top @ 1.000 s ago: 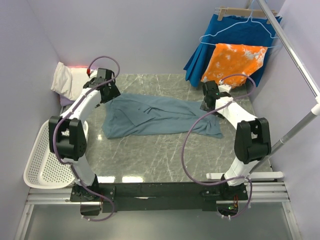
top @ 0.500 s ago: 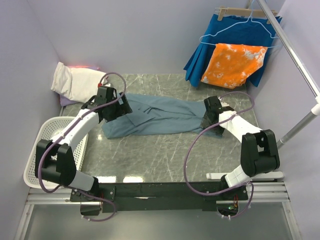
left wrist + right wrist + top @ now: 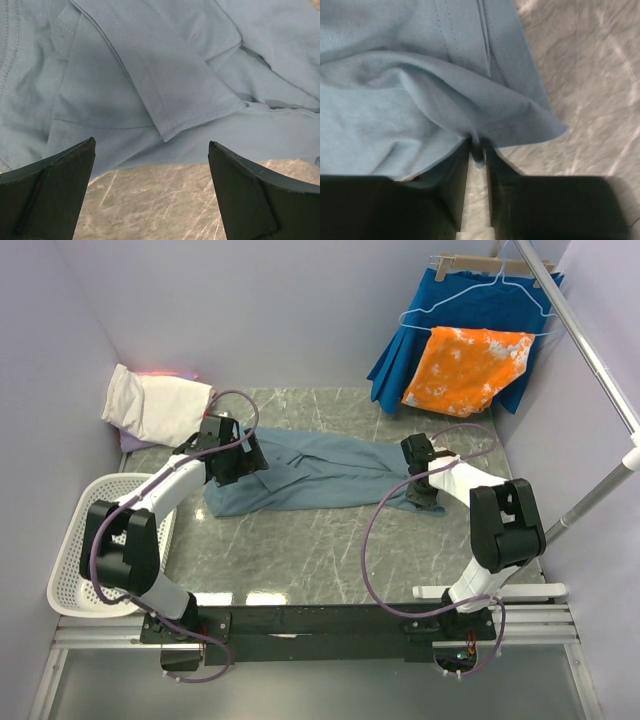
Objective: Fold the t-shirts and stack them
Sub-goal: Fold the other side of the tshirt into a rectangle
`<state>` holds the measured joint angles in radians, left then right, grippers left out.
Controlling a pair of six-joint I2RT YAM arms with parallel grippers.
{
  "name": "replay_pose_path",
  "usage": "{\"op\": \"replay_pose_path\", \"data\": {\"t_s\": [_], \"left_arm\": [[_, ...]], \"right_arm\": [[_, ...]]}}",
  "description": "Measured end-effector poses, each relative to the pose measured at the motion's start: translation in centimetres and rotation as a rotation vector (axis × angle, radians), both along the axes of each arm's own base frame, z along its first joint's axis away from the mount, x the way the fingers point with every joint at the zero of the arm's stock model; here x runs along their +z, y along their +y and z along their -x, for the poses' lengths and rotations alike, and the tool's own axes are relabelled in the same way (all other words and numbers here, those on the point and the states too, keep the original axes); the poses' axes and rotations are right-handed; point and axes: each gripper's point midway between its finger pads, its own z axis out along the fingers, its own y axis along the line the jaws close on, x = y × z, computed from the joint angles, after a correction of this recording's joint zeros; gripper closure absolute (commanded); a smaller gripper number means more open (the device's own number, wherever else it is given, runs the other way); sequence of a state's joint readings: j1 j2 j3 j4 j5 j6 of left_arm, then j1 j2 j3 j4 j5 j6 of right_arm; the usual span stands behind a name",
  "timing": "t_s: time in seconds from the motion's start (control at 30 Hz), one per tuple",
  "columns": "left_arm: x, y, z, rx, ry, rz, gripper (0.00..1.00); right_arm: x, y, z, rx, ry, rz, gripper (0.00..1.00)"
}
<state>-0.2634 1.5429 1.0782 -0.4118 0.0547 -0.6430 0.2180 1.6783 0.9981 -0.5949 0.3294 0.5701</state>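
A dusty blue-grey t-shirt [image 3: 320, 472] lies crumpled across the middle of the marble table [image 3: 330, 550]. My right gripper [image 3: 424, 496] sits low at the shirt's right end. In the right wrist view it [image 3: 477, 150] is shut on a pinched fold of the shirt's hem [image 3: 520, 120]. My left gripper [image 3: 248, 462] hovers at the shirt's left end. In the left wrist view it [image 3: 151, 142] stands wide open over the shirt's near edge [image 3: 165, 115], holding nothing. A cream-white folded t-shirt [image 3: 155, 405] rests at the back left, on a lavender one [image 3: 130, 443].
A white slotted basket [image 3: 75, 575] sits at the table's left edge. At the back right a royal-blue pleated garment [image 3: 440, 330] and an orange-and-white cloth [image 3: 465, 365] hang from a hanger. A metal rail [image 3: 590, 350] runs along the right side.
My right gripper has come down on the shirt's right end and shut on its hem. My left arm has swung down and right to the shirt's left end, still open.
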Motion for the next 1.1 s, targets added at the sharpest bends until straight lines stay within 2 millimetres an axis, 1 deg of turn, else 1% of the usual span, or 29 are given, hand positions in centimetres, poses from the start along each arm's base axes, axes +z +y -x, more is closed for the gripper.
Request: {"op": "replay_pose_path", "data": {"t_s": [0.17,0.3,0.5,0.57,0.67,0.7,0.77,0.8,0.83,0.87,0.9,0.97,1.03,1.1], "left_arm": [[-0.7,0.1,0.2,0.002,0.014,-0.007,0.01],[-1.3,0.3,0.3,0.004,0.026,-0.02,0.01],[-2.5,0.6,0.4,0.0,0.053,-0.048,0.01],[-2.6,0.7,0.5,-0.002,0.059,-0.053,0.0],[-2.8,0.9,0.8,-0.005,0.069,-0.065,0.01],[-2.8,1.0,0.9,-0.005,0.072,-0.067,0.01],[-2.9,1.2,0.9,0.001,0.074,-0.079,0.01],[-2.9,1.4,0.9,0.005,0.075,-0.088,0.01],[-3.0,1.6,1.0,0.01,0.078,-0.098,0.01],[-3.1,1.8,1.0,0.016,0.082,-0.109,0.0],[-3.2,2.1,1.2,0.022,0.086,-0.121,0.01],[-3.4,2.6,1.3,0.037,0.095,-0.145,0.01],[-3.5,3.0,1.5,0.05,0.101,-0.167,0.01],[-3.6,3.4,1.5,0.06,0.104,-0.182,0.01]], "right_arm": [[0.3,-0.5,-0.1,-0.005,-0.007,0.031,1.0],[1.6,-1.2,-0.5,-0.014,-0.025,0.069,1.0],[5.2,-2.3,-3.3,-0.041,-0.094,0.155,1.0],[5.7,-2.8,-4.2,-0.053,-0.105,0.191,1.0],[5.7,-3.5,-5.0,-0.068,-0.092,0.244,0.96],[5.6,-3.9,-5.2,-0.076,-0.078,0.268,0.87],[5.1,-4.5,-5.6,-0.091,-0.058,0.298,0.81],[5.0,-5.0,-5.8,-0.103,-0.043,0.318,0.66],[4.7,-5.4,-6.0,-0.116,-0.034,0.331,0.54],[4.5,-5.8,-6.1,-0.133,-0.027,0.341,0.3],[4.5,-6.2,-6.1,-0.148,-0.023,0.351,0.13],[4.4,-7.2,-5.6,-0.178,-0.007,0.372,0.11],[4.5,-7.6,-5.1,-0.187,0.0,0.375,0.12],[4.7,-7.5,-4.5,-0.187,-0.023,0.345,0.15]]}}
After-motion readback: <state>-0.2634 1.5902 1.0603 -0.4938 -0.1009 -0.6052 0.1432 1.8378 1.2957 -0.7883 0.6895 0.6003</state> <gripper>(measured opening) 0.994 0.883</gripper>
